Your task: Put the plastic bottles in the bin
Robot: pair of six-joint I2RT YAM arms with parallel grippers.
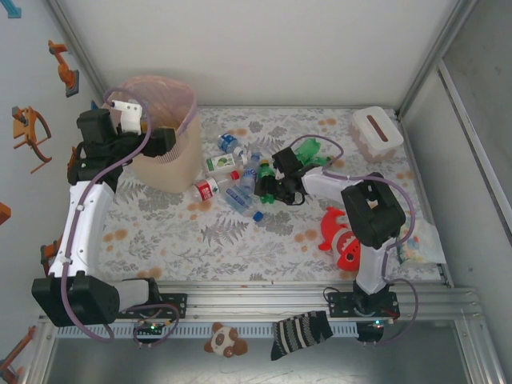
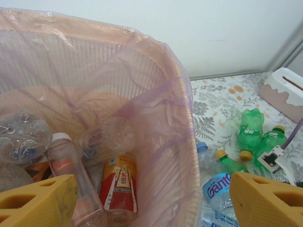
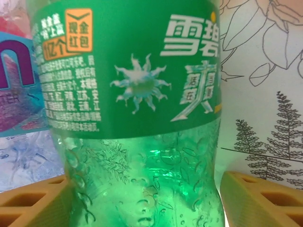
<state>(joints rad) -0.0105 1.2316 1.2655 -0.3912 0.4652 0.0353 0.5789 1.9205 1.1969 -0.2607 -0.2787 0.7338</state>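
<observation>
The beige bin [image 1: 164,170] with its pink liner stands at the back left. My left gripper [image 1: 134,122] hangs open over it with nothing between the fingers. In the left wrist view [image 2: 151,183] several bottles lie inside the bin [image 2: 185,101], among them a red-labelled one [image 2: 119,187]. More plastic bottles [image 1: 232,180] lie in a heap on the table's middle. My right gripper [image 1: 268,190] is down in that heap. Its fingers [image 3: 255,194] stand open either side of a green bottle [image 3: 142,156], with a thin gap on the right side.
A white box with a brown slot [image 1: 376,132] sits at the back right. A red shark plush [image 1: 344,240] lies by the right arm's base. Two green bottles [image 1: 316,150] lie behind the right gripper. A striped sock [image 1: 300,332] and a small plush [image 1: 226,340] lie off the front edge.
</observation>
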